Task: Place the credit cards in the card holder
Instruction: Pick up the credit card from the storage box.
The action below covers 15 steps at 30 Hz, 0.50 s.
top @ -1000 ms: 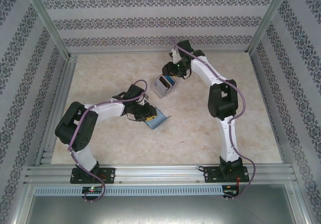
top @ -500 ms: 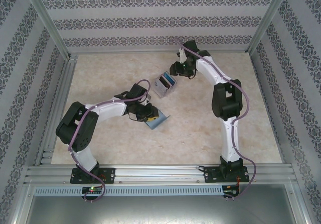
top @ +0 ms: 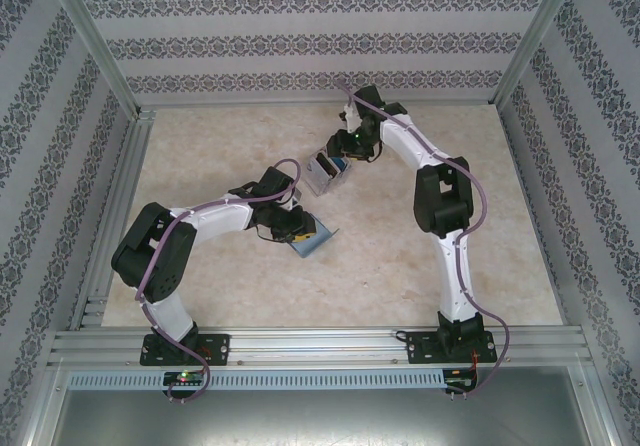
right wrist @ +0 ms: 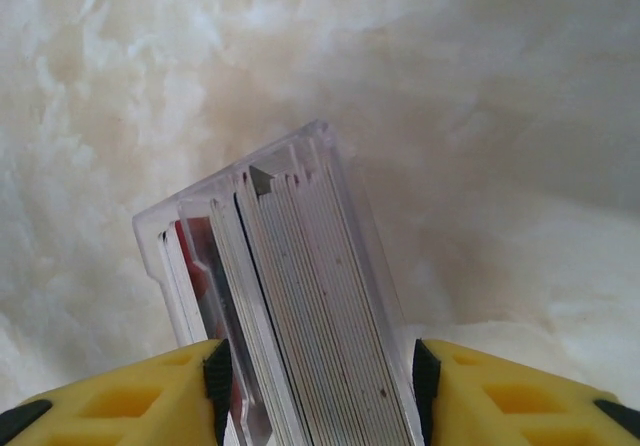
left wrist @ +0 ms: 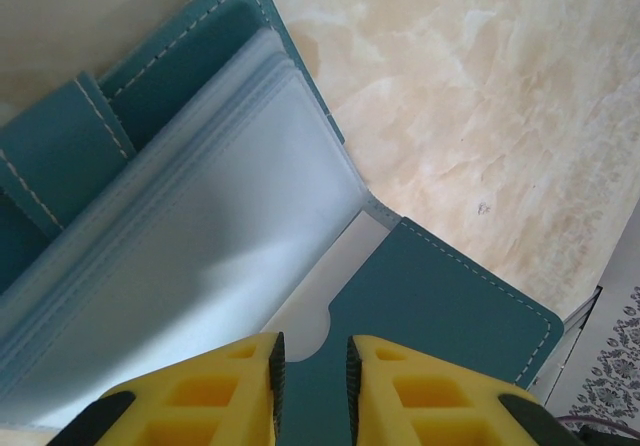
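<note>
The teal card holder (top: 316,239) lies open at the table's middle, one cover tipped up. My left gripper (top: 297,228) is part open at its near cover. In the left wrist view the yellow fingers (left wrist: 230,386) stand a narrow gap apart on the teal cover (left wrist: 450,306), beside the clear inner sleeves (left wrist: 200,236). The credit cards (right wrist: 300,296) stand on edge as a packed stack inside a clear plastic box (right wrist: 338,156). My right gripper (right wrist: 317,351) is open and straddles the box and cards, its pads close to both walls. From above, it (top: 345,153) sits just behind the box (top: 323,173).
The marble-patterned tabletop (top: 400,256) has free room to the right and front of the card holder. Aluminium frame rails (top: 300,346) and patterned walls border the table on all sides.
My right gripper drew back from the clear box, then returned to straddle it. The left gripper and the card holder have not moved.
</note>
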Available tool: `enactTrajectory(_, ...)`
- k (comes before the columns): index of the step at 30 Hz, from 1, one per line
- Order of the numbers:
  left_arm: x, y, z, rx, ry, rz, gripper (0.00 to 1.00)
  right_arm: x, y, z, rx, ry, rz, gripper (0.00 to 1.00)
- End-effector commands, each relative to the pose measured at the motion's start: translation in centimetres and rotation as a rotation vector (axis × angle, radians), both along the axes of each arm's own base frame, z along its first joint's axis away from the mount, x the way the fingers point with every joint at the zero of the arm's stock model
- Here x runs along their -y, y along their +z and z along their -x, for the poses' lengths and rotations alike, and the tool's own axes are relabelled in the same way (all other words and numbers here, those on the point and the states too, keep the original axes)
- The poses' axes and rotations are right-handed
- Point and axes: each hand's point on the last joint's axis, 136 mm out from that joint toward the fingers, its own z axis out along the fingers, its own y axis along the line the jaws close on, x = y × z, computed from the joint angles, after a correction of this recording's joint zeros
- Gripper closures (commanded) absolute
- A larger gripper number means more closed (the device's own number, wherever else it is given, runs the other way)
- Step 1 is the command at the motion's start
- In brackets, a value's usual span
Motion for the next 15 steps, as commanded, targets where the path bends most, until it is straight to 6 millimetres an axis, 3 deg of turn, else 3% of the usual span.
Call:
enactTrajectory(1,0.4,0.3,0.4,0.007,-0.029,-0.012,0.74,-1.9,1.8,0.7,0.022,0.057,-0.03,0.47)
enactTrajectory(15,0.6,0.2,0.6,0.007,-0.035,-0.013,0.74,-2.8,4.4,1.4,0.054,0.083,-0.054,0.49)
